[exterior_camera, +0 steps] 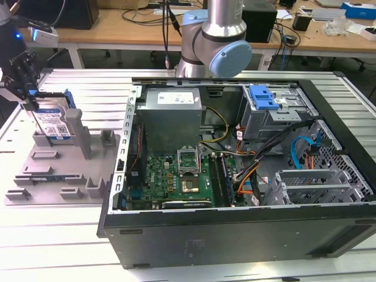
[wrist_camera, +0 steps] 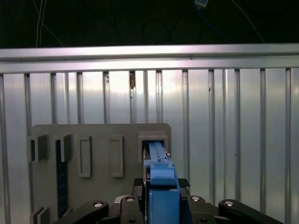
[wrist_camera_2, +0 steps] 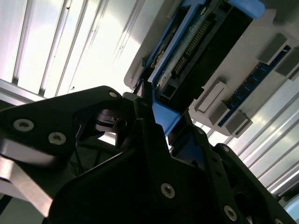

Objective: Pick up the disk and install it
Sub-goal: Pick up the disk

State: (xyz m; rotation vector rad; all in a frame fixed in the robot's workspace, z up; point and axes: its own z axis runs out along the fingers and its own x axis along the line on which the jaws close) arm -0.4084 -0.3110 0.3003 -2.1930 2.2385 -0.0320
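The disk (exterior_camera: 54,122), silver-grey with a white-and-blue label in a blue carrier frame, stands on edge in a slot of the grey fixture plate (exterior_camera: 64,176) at the exterior view's left. My gripper (exterior_camera: 28,100) comes down on its top edge. In both wrist views the black fingers press against either side of the blue frame, so the gripper (wrist_camera: 161,207) is shut on the disk (wrist_camera: 160,179). The disk's (wrist_camera_2: 187,56) lower end still sits in the slot, with the gripper (wrist_camera_2: 163,119) holding the other end. The grey drive cage (exterior_camera: 276,114) with its blue latch (exterior_camera: 262,97) sits inside the open computer case (exterior_camera: 235,226).
The open case holds a power supply (exterior_camera: 170,114), a green motherboard (exterior_camera: 176,179) and loose cables (exterior_camera: 258,158). The arm's base (exterior_camera: 214,41) rises behind the case. A memory stick (wrist_camera: 59,179) lies in the fixture. Everything rests on a slatted metal table (exterior_camera: 59,247).
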